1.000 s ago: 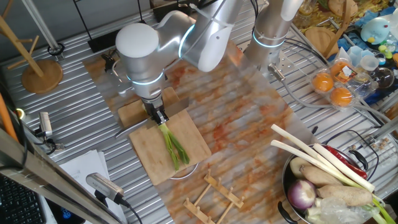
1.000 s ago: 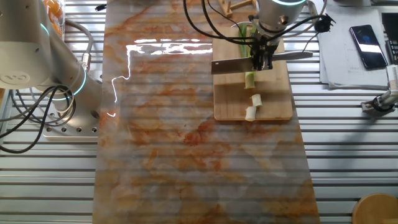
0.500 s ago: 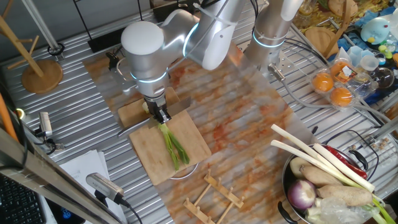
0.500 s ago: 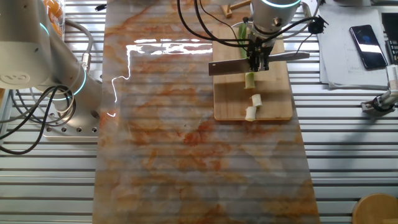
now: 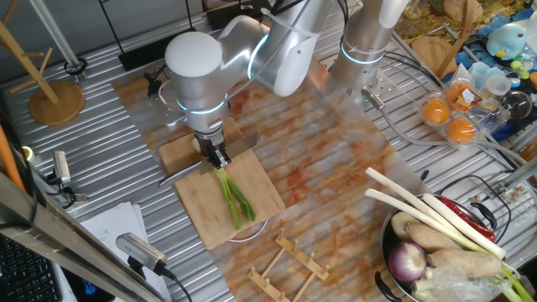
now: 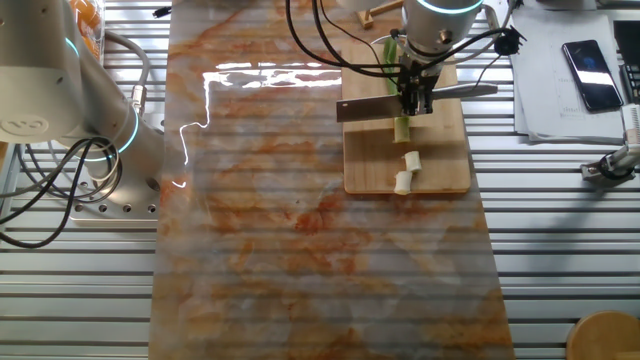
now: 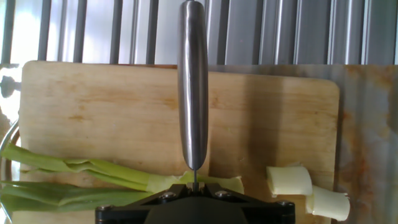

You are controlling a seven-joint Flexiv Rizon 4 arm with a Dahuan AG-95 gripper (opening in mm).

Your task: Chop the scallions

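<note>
A scallion [image 5: 233, 195] lies on the wooden cutting board [image 5: 264, 197], white end toward my gripper [image 5: 216, 155], green leaves toward the board's near edge. My gripper is shut on a steel knife [image 6: 365, 107], whose blade lies across the stalk [image 6: 400, 125]. Its handle [image 6: 465, 90] sticks out the other side. Two cut white bits [image 6: 411, 160] [image 6: 403, 181] rest on the board [image 6: 440, 170] beyond the blade. The hand view looks along the knife handle [image 7: 193, 87], with green leaves [image 7: 93, 171] to its left and the cut bits [image 7: 289, 180] to its right.
A metal bowl [image 5: 388, 243] at the right holds long white leek-like stalks [image 5: 436, 214], an onion and roots. A wooden rack [image 5: 289, 260] lies near the board. Oranges [image 5: 449, 117] sit at the far right. A second arm base [image 6: 60, 90] and a phone [image 6: 585, 75] flank the mat.
My gripper and the knife have shifted a little down and across the stalk. The scallion and the cut bits have not moved.
</note>
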